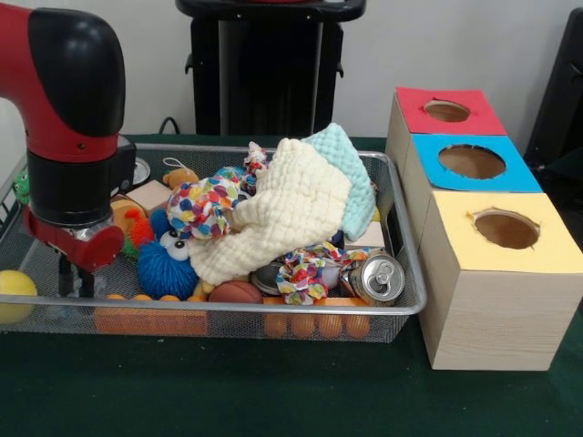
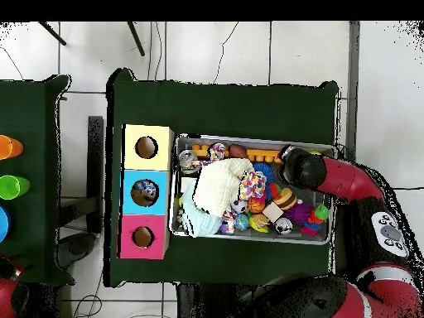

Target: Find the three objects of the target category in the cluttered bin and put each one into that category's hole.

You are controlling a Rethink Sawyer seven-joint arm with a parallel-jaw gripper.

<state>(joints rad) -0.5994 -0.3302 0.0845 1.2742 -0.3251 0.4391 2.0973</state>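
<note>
We see toys piled in the wire bin (image 1: 401, 305), with a cream cloth (image 1: 287, 214) on top. Three hole boxes (image 1: 496, 273) stand beside the bin. The gripper (image 1: 76, 284) hangs at the bin's end farthest from them; we cannot tell if it is holding anything.

The arm (image 1: 68, 118) is red and black. The wire bin (image 1: 401, 255) is silver-grey, on a dark green tablecloth (image 1: 228, 391). In it lie a cream waffle-textured cloth (image 1: 291, 209), a pale turquoise cloth (image 1: 351, 173), a white ball with many-coloured dots (image 1: 200, 205), a blue spiky ball (image 1: 164, 264), a silver can (image 1: 378, 278), a brown ball (image 1: 235, 291) and a yellow ball (image 1: 14, 293). The pale wood boxes have coloured tops: red (image 1: 446, 111), blue (image 1: 472, 162) and yellow (image 1: 506, 229).
</note>
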